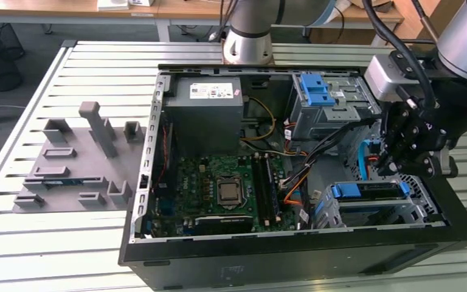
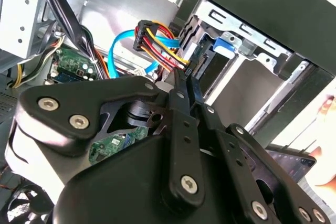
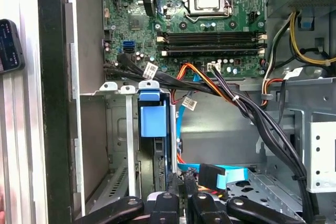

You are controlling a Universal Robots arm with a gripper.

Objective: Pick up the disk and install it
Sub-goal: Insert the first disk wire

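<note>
Fixture plate: a grey moulded plate (image 1: 71,176) lies on the slatted tabletop (image 1: 95,61), at about 9 o'clock from the open computer case (image 1: 298,267) in the exterior view. It is well apart from the work and looks to be no hazard.

Power-supply box: this sits in the case at about 11 o'clock (image 1: 205,109), with the motherboard (image 1: 217,194) below it towards 7 o'clock.

Disk: its blue rail (image 1: 369,190) shows in the drive cage at about 4 o'clock in the case. In the first wrist view the blue frame (image 3: 152,121) stands in the cage slot and looks at least partly seated.

Tool: it hangs just above that cage in the exterior view (image 1: 396,164). In both wrist views its fingers are nearly closed (image 2: 188,85) (image 3: 180,182), most likely with something thin pinched between them.

Cables: a red, yellow and black bundle (image 2: 157,40) and a flat blue data cable (image 3: 220,174) run close by the tips.

Risk, snagging: to my eye any sideways drift would catch a cable or tug its plug.

Risk, jamming: pressing while the rail sits crooked could wedge the disk in the cage.

Risk, collision: the bulky linkage could knock the cage wall, as there is little room.
</note>
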